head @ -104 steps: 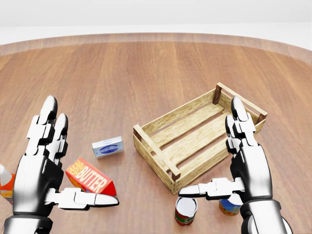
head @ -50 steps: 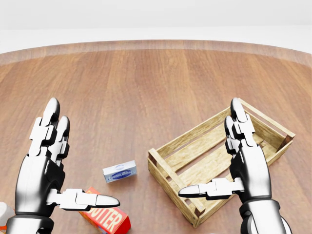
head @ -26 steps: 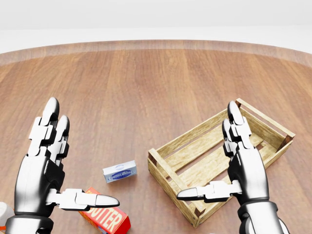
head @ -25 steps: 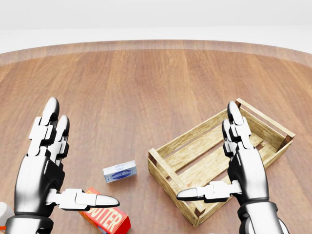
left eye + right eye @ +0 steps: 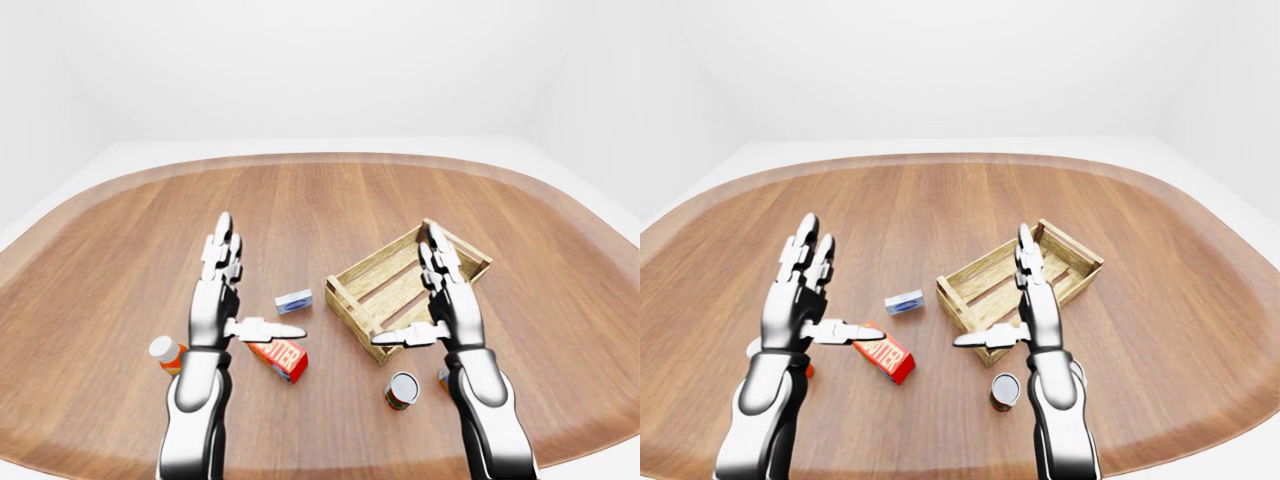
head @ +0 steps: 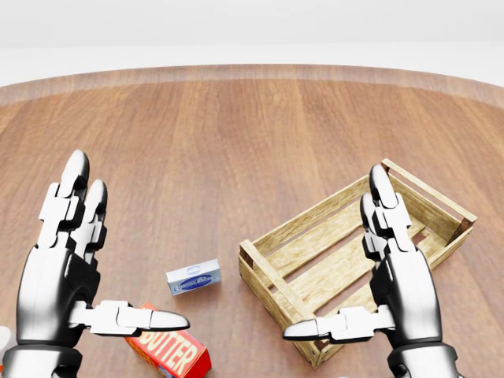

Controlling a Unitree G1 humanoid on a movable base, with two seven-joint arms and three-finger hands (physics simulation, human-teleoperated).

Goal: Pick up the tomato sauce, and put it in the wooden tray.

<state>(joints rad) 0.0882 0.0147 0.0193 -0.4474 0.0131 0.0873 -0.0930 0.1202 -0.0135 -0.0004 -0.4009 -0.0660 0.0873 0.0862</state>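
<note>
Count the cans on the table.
2 at least. One red-labelled can stands below the wooden tray in the left-eye view; a second can peeks from behind the right hand, mostly hidden.

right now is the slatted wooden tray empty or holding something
Empty: only bare slats show inside the slatted wooden tray; the red-labelled can stands outside it.

Left hand shifted slightly left; right hand sank lower.

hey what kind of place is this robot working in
Likely a simulated tabletop test scene: one big rounded wooden table in a bare white room, set with a wooden tray, a butter box and a can.
</note>
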